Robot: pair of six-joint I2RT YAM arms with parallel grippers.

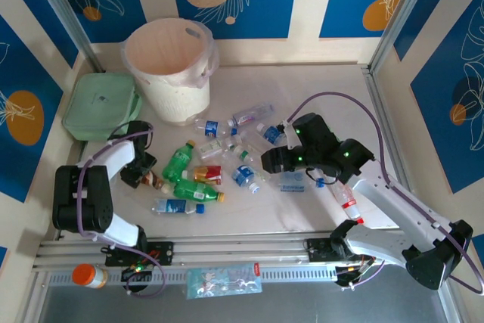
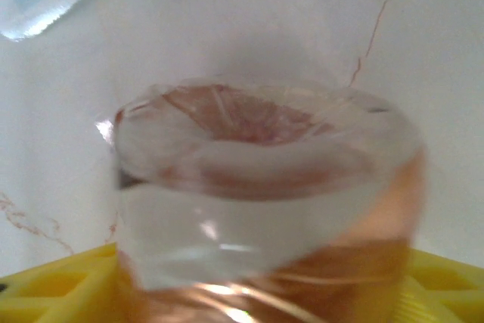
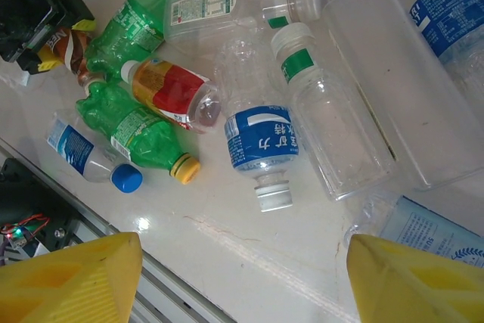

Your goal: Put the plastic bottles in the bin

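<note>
With a brown-tinted bottle sitting squarely between the jaws of the left gripper, whether pinched I cannot tell, it should be squeezing gently before lifting toward the bin well beyond them, while the right gripper is hanging open, empty.

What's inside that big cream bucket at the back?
The visible inside of the bin holds only its liner bag. The near wall covers part of the bottom.

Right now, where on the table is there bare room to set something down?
Bare: the far table from the bin to the right wall, and the near strip between the plastic bottles and the rail. Crowded: the middle, bottles lying close together, some touching.
</note>
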